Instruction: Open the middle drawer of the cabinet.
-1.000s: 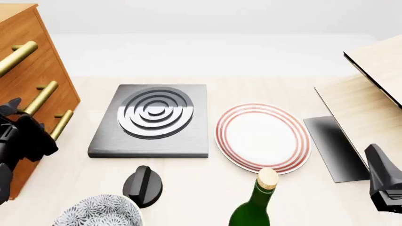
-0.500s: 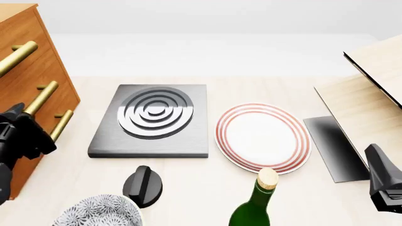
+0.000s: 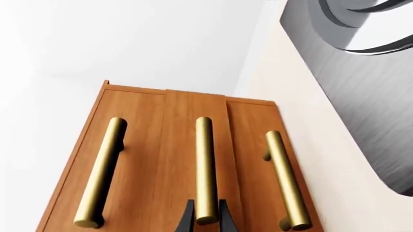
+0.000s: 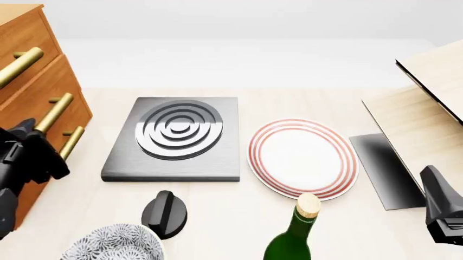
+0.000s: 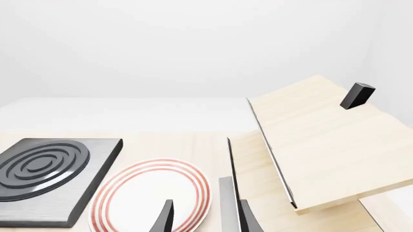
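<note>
The cabinet (image 4: 21, 32) stands at the table's left edge, orange-brown with three brass bar handles. Its middle drawer (image 4: 45, 86) sticks out a little beyond the other two fronts. In the left wrist view the middle drawer (image 3: 184, 145) shows as a raised panel, and my left gripper (image 3: 206, 215) is shut on the near end of its handle (image 3: 205, 159). From the front, the left gripper (image 4: 30, 132) sits against that handle (image 4: 52, 112). My right gripper (image 4: 432, 179) rests at the table's right front, and in its wrist view the right gripper (image 5: 205, 220) is open and holds nothing.
A grey slab with concentric rings (image 4: 177, 135) lies beside the cabinet, with a red-rimmed plate (image 4: 304, 157) to its right. A black knob (image 4: 165, 214), a patterned bowl (image 4: 116, 244) and a green bottle (image 4: 293, 238) line the front edge. A pale wooden box (image 4: 426, 108) sits at the right.
The middle drawer has slid a little out of the cabinet, and my left gripper has come back slightly with its handle. The right arm has not moved.
</note>
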`<state>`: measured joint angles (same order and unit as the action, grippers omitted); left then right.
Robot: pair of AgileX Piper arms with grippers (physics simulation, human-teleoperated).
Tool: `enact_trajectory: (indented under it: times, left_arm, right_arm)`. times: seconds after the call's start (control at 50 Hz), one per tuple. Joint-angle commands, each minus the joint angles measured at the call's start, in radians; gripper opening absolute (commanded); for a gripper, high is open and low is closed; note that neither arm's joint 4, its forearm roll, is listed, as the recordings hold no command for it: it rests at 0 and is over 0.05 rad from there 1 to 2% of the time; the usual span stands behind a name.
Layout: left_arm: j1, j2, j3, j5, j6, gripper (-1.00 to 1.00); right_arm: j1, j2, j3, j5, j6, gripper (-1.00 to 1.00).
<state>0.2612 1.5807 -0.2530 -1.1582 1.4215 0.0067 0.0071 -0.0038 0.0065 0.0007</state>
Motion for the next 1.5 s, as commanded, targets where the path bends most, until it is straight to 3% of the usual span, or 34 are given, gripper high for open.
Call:
enact_trajectory:
  times: [0.02, 0.56, 1.08, 1.5]
  left_arm:
    - [-0.055, -0.003, -0.012, 0.026, 0.025, -1.00]
    - [-0.123, -0.016, -0.011, 0.016, 0.056, -1.00]
    - [-0.210, -0.101, -0.022, 0.097, 0.040, -1.00]
    - [-0.247, -0.089, -0.020, 0.089, 0.042, -1.00]
  right_arm:
    - [-0.002, 0.000, 0.001, -0.003, 0.000, 1.00]
    - [-0.002, 0.000, 0.001, -0.003, 0.000, 1.00]
    - [-0.002, 0.000, 0.001, -0.003, 0.000, 1.00]
    - [-0.002, 0.000, 0.001, -0.003, 0.000, 1.00]
